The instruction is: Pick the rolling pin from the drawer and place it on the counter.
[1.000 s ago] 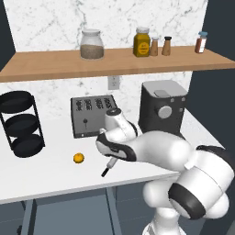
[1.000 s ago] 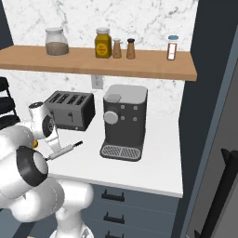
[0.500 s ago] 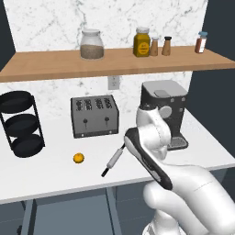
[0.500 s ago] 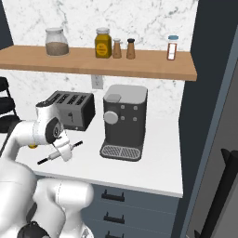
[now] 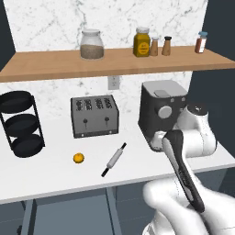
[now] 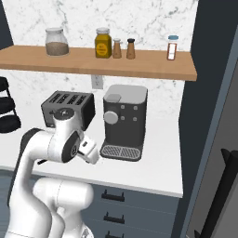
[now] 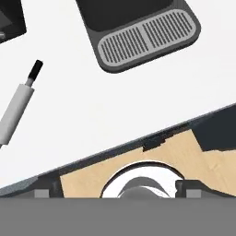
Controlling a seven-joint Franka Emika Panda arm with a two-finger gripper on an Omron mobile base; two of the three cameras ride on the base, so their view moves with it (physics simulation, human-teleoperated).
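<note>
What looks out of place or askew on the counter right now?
Little stands out. The rolling pin lies loose and diagonal on the counter, skewed against the squarely set toaster, beside a small orange fruit. Nothing looks spilled or damaged. The shelf jars stand upright.

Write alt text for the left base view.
A rolling pin lies diagonally on the white counter, in front of a toaster and beside a small orange fruit. A coffee machine stands to the right, behind the white robot arm.
</note>
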